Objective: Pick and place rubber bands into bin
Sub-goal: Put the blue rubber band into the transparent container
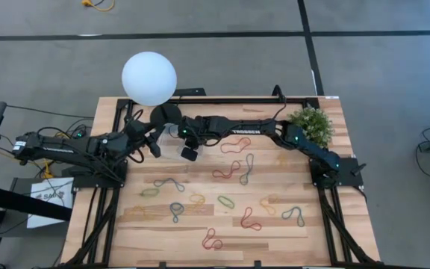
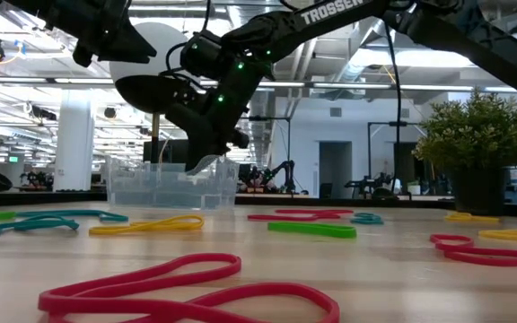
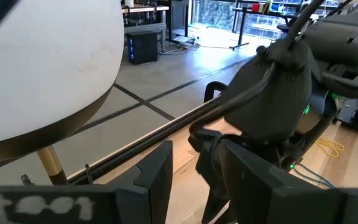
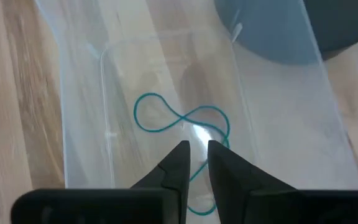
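Observation:
The clear bin (image 2: pixel 170 184) stands at the far left of the table by the lamp's black base (image 1: pixel 166 116). One teal rubber band (image 4: pixel 179 119) lies in a figure-eight on the bin's floor (image 4: pixel 123 74). My right gripper (image 4: pixel 196 155) points down over the bin (image 1: pixel 189 153), its fingers a narrow gap apart with nothing between them. My left gripper (image 1: pixel 155 147) hovers open and empty just left of it (image 3: pixel 197 180). Several rubber bands lie loose on the table, such as a red one (image 1: pixel 226 173) and a green one (image 1: pixel 226 200).
The white globe lamp (image 1: pixel 149 78) stands at the far left edge, right behind both grippers. A potted plant (image 1: pixel 312 123) stands at the far right. More bands lie across the table's middle and near side (image 2: pixel 187 278). The two grippers are close together.

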### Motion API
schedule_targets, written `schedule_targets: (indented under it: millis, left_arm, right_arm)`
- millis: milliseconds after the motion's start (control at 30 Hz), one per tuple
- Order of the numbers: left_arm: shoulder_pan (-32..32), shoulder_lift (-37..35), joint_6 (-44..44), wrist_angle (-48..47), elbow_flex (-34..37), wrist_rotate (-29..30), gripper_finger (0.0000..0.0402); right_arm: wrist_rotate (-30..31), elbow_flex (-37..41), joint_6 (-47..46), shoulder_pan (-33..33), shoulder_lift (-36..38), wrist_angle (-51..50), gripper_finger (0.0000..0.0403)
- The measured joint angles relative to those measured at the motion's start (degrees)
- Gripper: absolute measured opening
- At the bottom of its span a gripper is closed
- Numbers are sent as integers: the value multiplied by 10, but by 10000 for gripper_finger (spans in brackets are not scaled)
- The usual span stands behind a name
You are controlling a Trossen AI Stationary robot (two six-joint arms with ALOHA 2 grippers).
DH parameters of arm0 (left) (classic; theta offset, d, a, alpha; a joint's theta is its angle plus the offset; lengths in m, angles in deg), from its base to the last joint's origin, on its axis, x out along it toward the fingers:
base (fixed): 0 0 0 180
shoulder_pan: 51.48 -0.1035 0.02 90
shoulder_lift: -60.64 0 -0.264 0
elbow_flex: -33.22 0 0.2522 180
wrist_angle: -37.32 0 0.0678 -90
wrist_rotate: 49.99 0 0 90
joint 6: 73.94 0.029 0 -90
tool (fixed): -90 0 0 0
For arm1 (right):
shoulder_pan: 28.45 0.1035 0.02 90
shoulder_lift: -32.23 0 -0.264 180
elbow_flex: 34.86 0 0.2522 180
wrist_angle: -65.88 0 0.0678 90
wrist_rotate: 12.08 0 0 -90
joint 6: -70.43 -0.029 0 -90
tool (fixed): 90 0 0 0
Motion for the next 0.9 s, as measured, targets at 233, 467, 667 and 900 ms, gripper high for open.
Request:
schedule_targets:
  millis: [233,467,667,900]
  left_arm:
    - [0,0,-3,-23,0,-15,123]
    - [0,0,-3,-27,0,-29,123]
    - [0,0,-4,-27,0,-29,123]
    - [0,0,-3,-27,0,-39,123]
  right_arm:
    - [0,-8,-1,3,20,-18,50]
    - [-3,-71,-47,23,83,-183,50]
    - [-2,-78,-60,51,163,-244,50]
    - [5,-76,-95,116,210,-333,50]
